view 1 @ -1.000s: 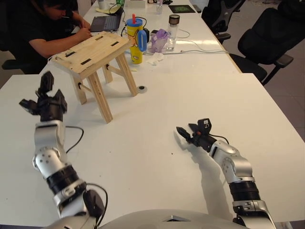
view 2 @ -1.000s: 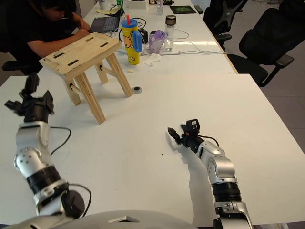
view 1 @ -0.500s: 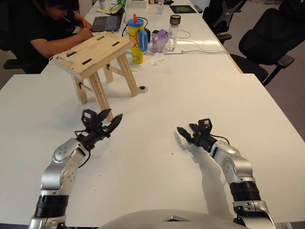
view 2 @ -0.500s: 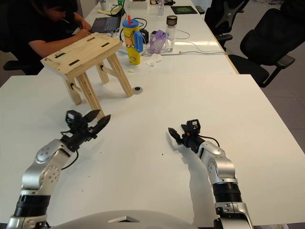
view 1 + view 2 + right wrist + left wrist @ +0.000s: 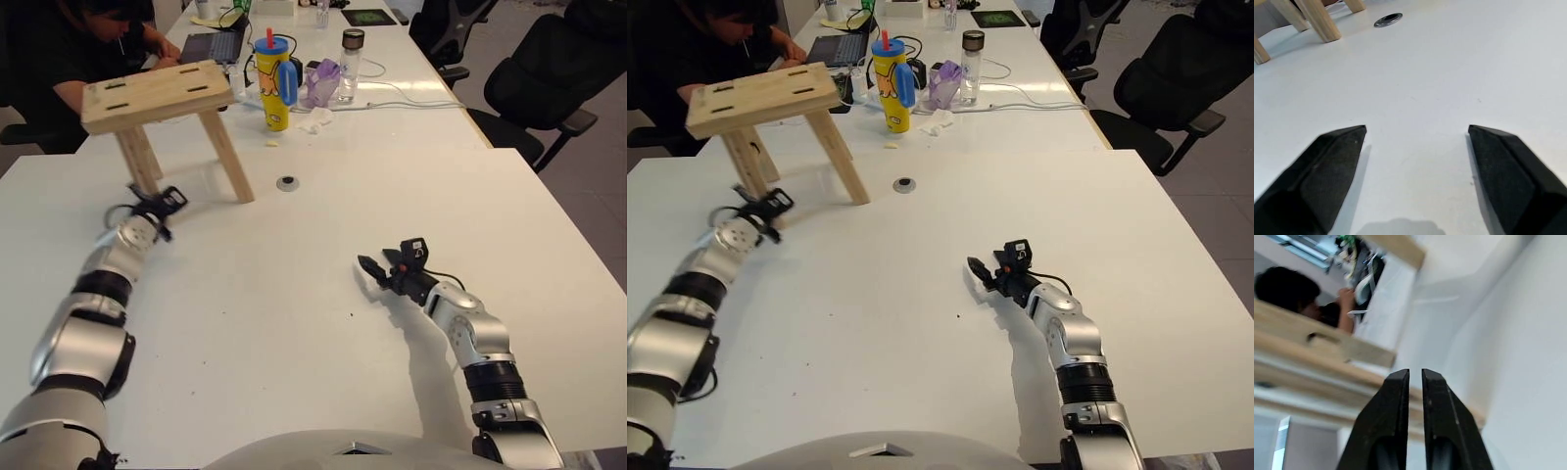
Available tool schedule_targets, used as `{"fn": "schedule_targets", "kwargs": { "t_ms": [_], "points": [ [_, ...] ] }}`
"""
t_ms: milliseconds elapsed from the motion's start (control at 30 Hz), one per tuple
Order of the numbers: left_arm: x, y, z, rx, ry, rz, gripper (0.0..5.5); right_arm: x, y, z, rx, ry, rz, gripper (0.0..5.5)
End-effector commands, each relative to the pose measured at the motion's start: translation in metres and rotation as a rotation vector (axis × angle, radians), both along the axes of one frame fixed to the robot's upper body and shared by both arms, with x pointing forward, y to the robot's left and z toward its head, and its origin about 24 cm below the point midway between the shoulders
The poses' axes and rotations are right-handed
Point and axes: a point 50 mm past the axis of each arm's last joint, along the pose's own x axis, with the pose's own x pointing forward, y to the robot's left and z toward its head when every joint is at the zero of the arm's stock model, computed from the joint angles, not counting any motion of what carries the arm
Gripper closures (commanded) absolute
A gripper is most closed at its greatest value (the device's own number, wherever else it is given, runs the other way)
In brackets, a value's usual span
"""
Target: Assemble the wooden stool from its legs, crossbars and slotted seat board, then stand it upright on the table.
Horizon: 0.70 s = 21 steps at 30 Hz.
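Two dark fingers (image 5: 1396, 401) of the left gripper (image 5: 1415, 374) lie almost together, with only a thin slit between them and nothing in it. This gripper sits low at the far left of the table (image 5: 294, 333), just beside the foot of the stool's left leg (image 5: 135, 162); whether it touches the wood I cannot tell. The stool (image 5: 157, 90) stands upright on its splayed legs near the table's far left corner, with the slotted seat (image 5: 186, 83) on top. In the left wrist view, pale wooden parts of it rise close behind the fingertips.

The right gripper (image 5: 1417, 129) is spread wide and grips nothing, and bare table shows between its tips. It hangs low over the table, right of the middle and well apart from the stool, with its tips pointing toward the robot's left.

Between the two grippers but much nearer the stool, a small dark disc (image 5: 286, 183) lies flat on the table, near the foot of the stool's right leg (image 5: 227, 162). Past the stool, farther along the white surface, stand a yellow cup (image 5: 273, 83) with a blue handle, a clear bottle (image 5: 350, 67) and an open laptop (image 5: 211, 47). Black chairs (image 5: 558, 78) stand off the table's right side
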Motion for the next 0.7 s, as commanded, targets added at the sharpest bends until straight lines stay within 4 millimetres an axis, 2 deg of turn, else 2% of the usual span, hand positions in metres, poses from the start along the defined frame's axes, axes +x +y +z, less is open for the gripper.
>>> {"fn": "schedule_targets", "kwargs": {
  "t_ms": [33, 100, 167, 267, 367, 433, 500, 600, 700],
  "points": [
    [-0.009, 0.031, 0.022, 0.081, -0.076, 0.118, 5.49, -0.002, 0.007, -0.005, -0.012, 0.034, 0.015, 1.63],
    [-0.006, 0.023, 0.016, -0.003, -0.101, 0.084, 5.49, -0.003, 0.008, -0.004, -0.010, 0.034, 0.013, 1.63],
    [0.000, 0.003, 0.006, -0.108, -0.143, -0.003, 5.49, -0.003, 0.008, -0.004, -0.009, 0.035, 0.010, 1.63],
    [0.002, -0.027, -0.010, -0.439, -0.266, -0.073, 5.49, -0.003, 0.010, -0.002, 0.004, 0.022, 0.006, 1.63],
    [-0.002, -0.046, -0.016, -0.853, -0.458, -0.070, 5.49, 0.001, 0.013, 0.009, 0.031, -0.037, -0.009, 1.63],
    [-0.005, -0.060, -0.014, -1.053, -0.555, -0.119, 5.49, 0.006, 0.017, 0.022, 0.036, -0.117, -0.018, 1.63],
    [-0.008, -0.074, -0.006, -1.150, -0.607, -0.179, 5.49, 0.018, 0.021, 0.041, 0.013, -0.225, -0.095, 1.63],
    [-0.010, -0.097, 0.006, -1.284, -0.642, -0.230, 5.49, 0.032, 0.024, 0.071, -0.019, -0.374, -0.182, 1.63],
    [-0.013, -0.119, 0.017, -1.323, -0.637, -0.268, 5.49, 0.045, 0.029, 0.092, -0.047, -0.514, -0.277, 1.63]
  ]
}}
